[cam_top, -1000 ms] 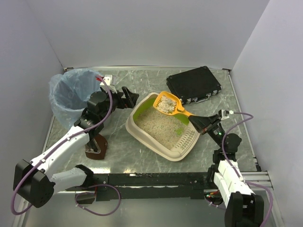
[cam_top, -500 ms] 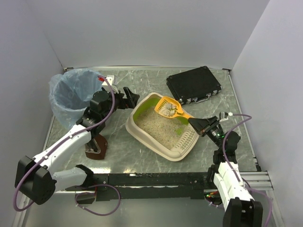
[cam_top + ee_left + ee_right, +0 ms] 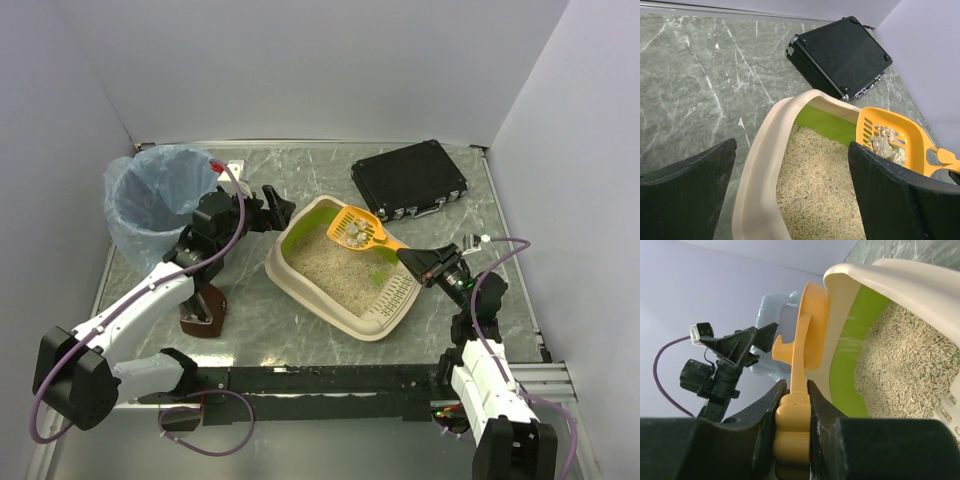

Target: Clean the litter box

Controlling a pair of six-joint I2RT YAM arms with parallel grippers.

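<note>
Right gripper (image 3: 412, 258) clenched on orange scoop (image 3: 356, 228) handle; the scoop holds clumps, raised over the litter box (image 3: 312, 298) far end. Box sits mid-table, between blue-bagged bin (image 3: 150, 200) and black case (image 3: 410, 180). Left gripper (image 3: 272, 205) spread wide at the box's far-left corner, holding nothing.

In the left wrist view the litter box (image 3: 759, 170) runs off the bottom edge and the handle of the orange scoop (image 3: 917, 145) off the right, while in the right wrist view the scoop is seen edge-on, its load hidden, its handle end buried between the fingers of the right gripper (image 3: 794, 390).
</note>
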